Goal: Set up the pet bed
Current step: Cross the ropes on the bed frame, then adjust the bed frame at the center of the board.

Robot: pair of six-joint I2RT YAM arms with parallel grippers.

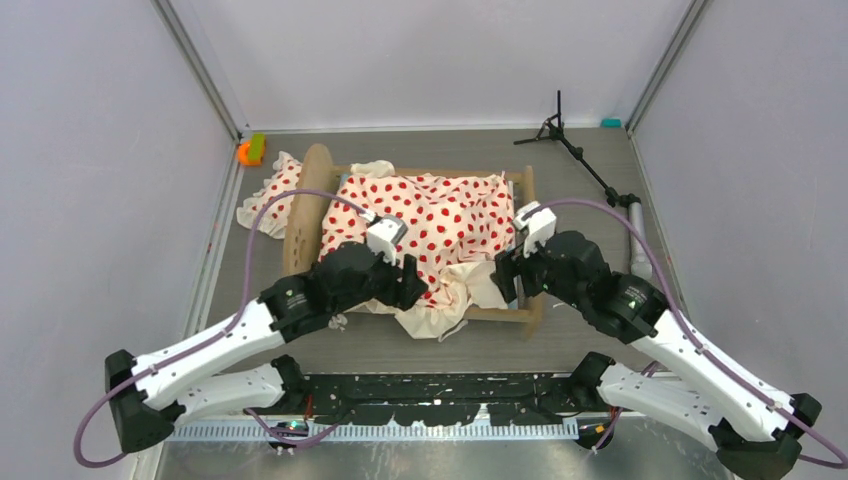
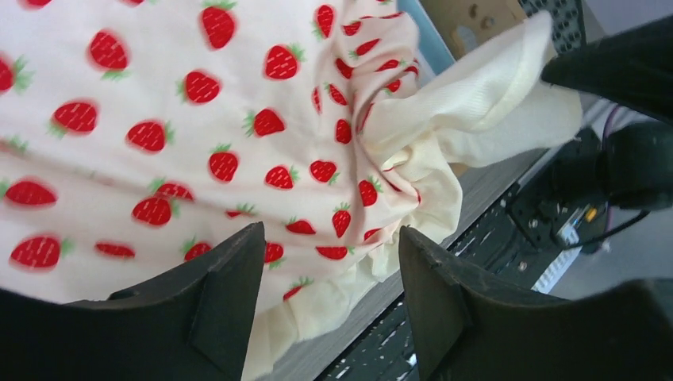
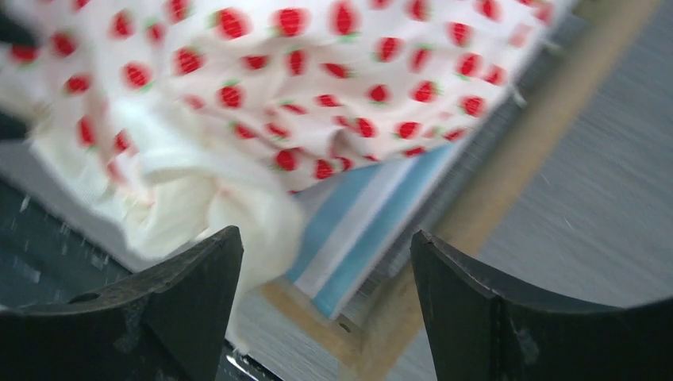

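The pet bed (image 1: 305,205) is a light-wood frame in the middle of the table, its rounded end board at the left. Cream red-spotted bedding (image 1: 440,215) lies crumpled over it, and a cream ruffle hangs over the near rail. My left gripper (image 1: 413,290) is open just above that near hem; the left wrist view shows its gripper (image 2: 329,309) empty over the bedding (image 2: 159,119). My right gripper (image 1: 507,278) is open at the bed's near right corner. In the right wrist view the gripper (image 3: 325,309) is empty above the blue-white striped mattress (image 3: 373,230) and the frame (image 3: 476,198).
A second red-spotted ruffled piece (image 1: 270,190) lies on the table left of the end board. An orange-green toy (image 1: 250,150) sits at the back left. A black tripod stand (image 1: 575,150) and a grey tube (image 1: 638,235) lie along the right wall. White walls close three sides.
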